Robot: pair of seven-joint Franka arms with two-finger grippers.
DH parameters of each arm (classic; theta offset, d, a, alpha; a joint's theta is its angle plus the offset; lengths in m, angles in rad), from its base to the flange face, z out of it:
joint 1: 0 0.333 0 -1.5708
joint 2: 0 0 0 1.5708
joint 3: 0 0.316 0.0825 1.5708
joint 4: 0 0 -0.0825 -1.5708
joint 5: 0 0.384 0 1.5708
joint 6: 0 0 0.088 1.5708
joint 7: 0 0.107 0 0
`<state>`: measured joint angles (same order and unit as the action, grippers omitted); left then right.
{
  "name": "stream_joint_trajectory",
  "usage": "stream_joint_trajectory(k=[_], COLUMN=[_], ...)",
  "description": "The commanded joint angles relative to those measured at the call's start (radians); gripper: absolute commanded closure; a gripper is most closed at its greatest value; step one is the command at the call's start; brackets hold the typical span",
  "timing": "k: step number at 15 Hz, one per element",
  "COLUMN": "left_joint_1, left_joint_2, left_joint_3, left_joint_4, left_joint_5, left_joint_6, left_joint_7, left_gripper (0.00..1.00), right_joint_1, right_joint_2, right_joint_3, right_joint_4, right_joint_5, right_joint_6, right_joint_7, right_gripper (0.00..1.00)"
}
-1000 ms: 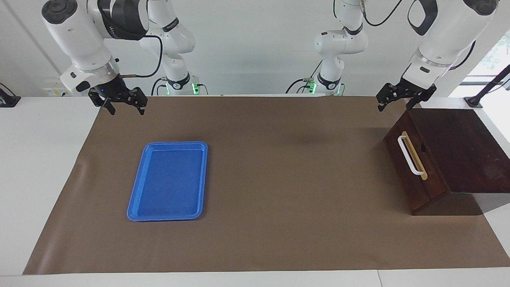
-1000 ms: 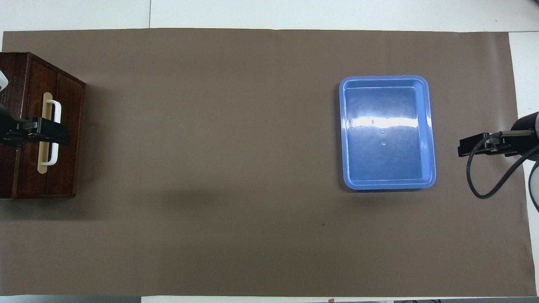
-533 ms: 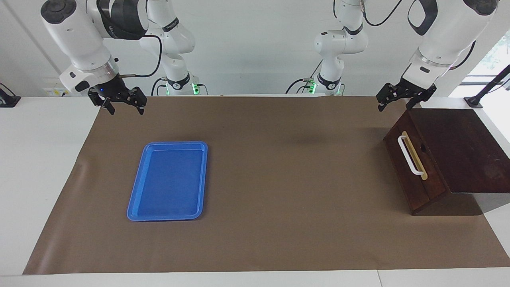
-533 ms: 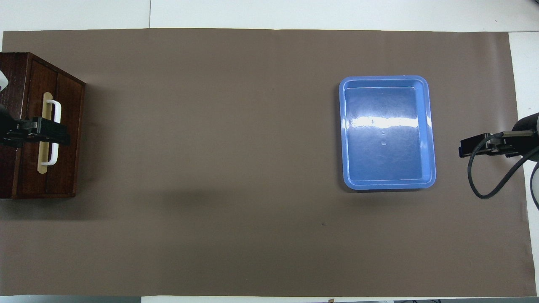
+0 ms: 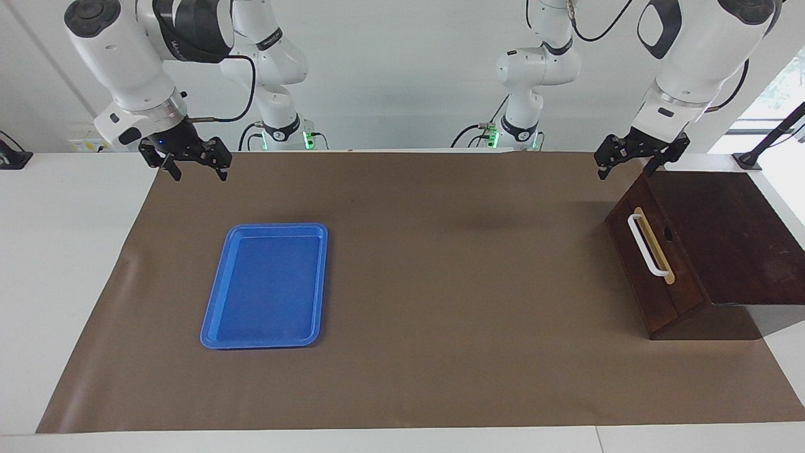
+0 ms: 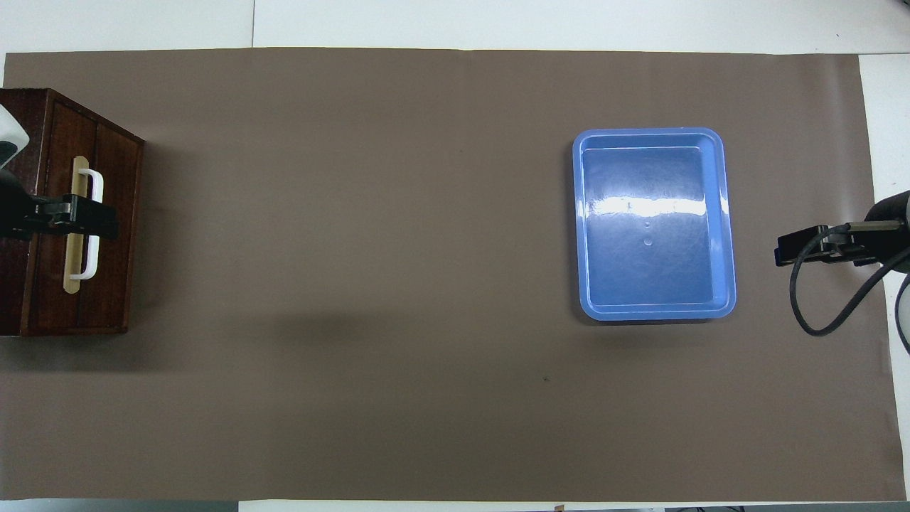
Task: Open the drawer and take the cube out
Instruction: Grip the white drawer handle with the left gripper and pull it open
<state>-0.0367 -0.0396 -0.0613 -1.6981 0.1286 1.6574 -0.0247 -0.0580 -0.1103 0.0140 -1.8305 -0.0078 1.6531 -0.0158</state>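
Observation:
The drawer (image 5: 654, 277) is shut in its dark wooden box (image 5: 729, 233) at the left arm's end of the table. Its white bar handle (image 5: 646, 245) faces the table's middle. In the overhead view the drawer front (image 6: 114, 284) and handle (image 6: 92, 185) show the same. My left gripper (image 5: 624, 170) hangs open over the box's edge nearest the robots, clear of the handle; from overhead the left gripper (image 6: 75, 217) lies across the handle. My right gripper (image 5: 200, 175) waits open in the air at the right arm's end, also seen as right gripper (image 6: 814, 247). The cube is hidden.
An empty blue tray (image 5: 264, 286) lies on the brown mat (image 5: 440, 314) toward the right arm's end, seen from overhead as blue tray (image 6: 654, 227). White table border surrounds the mat.
My left gripper has drifted slightly over the box. The right arm, drawer and tray have not moved.

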Motion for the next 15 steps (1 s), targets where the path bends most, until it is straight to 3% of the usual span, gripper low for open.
stream_joint_trajectory(k=[1,6,9,12,15], left_joint_1=[-0.020,-0.011,0.004,0.047,0.061], left_joint_2=[-0.011,0.047,0.121,0.125,0.130], left_joint_3=[0.003,0.005,0.006,0.006,0.006], left_joint_4=[-0.118,-0.294,-0.305,-0.371,-0.411], left_joint_5=[0.110,0.313,0.360,0.442,0.448], left_joint_6=[0.157,0.388,0.456,0.559,0.619], left_joint_7=[-0.014,-0.061,-0.124,-0.118,-0.120], left_gripper=[0.00,0.00,0.00,0.00,0.00], right_joint_1=[-0.006,-0.006,-0.006,-0.006,-0.006], right_joint_2=[-0.019,-0.019,-0.019,-0.019,-0.019], right_joint_3=[0.001,0.001,0.001,0.001,0.001], right_joint_4=[-0.013,-0.013,-0.013,-0.013,-0.013], right_joint_5=[-0.017,-0.017,-0.017,-0.017,-0.017], right_joint_6=[-0.004,-0.004,-0.004,-0.004,-0.004], right_joint_7=[-0.015,-0.015,-0.015,-0.015,-0.015], right_gripper=[0.00,0.00,0.00,0.00,0.00])
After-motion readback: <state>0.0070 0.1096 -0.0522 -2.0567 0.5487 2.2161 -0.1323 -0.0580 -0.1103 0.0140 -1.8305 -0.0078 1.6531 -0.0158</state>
